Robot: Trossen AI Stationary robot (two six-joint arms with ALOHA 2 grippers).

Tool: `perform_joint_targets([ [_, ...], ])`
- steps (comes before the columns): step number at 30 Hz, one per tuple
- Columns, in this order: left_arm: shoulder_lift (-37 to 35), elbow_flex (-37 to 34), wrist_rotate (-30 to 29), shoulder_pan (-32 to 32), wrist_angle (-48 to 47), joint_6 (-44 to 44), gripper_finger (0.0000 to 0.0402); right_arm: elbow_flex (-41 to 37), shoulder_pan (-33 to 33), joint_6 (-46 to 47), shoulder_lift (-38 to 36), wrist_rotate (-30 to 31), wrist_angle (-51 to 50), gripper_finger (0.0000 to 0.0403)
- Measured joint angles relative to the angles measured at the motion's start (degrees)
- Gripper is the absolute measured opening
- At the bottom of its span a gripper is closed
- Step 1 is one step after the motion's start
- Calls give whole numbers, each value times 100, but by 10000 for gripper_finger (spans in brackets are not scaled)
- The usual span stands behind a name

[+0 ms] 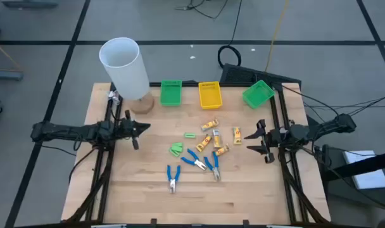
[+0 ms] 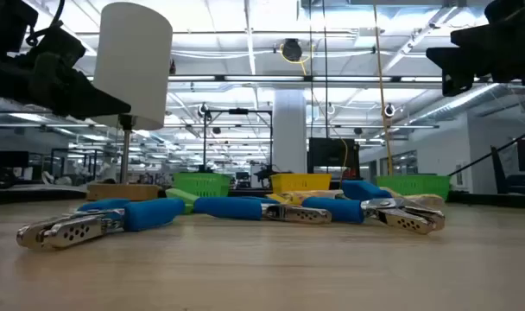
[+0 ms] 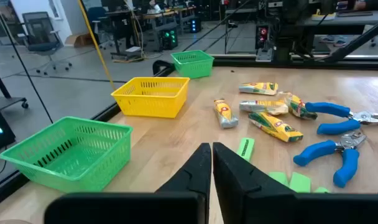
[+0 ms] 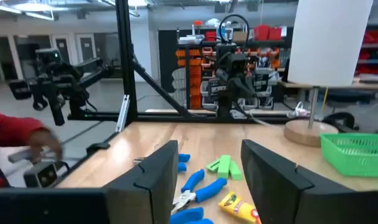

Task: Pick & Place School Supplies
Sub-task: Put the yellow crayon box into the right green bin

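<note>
School supplies (image 1: pixel 202 149): crayon packs, green pieces and blue-handled pliers, scattered at frame centre on the wooden table (image 1: pixel 142 190), between both grippers. Left gripper (image 1: pixel 137 130), centre-left: jaws clenched, empty. Right gripper (image 1: pixel 259 140), centre-right: jaws parted, grasping nothing.

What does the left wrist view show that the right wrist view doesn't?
Only the left wrist view: the yellow slotted plastic bin and the shut left gripper.

Only the right wrist view: the tall white cylinder on its round wooden base, a red sleeve at the table edge, and the open right gripper.

Both: blue-handled metal pliers, light-green small pieces, yellow-orange stubby sticks, a green slotted bin.
</note>
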Motion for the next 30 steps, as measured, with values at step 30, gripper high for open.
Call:
perform_joint_targets([
  [30, -2, -2, 0, 0, 4, -13, 21, 0, 0, 807, 1440, 792, 689, 167],
])
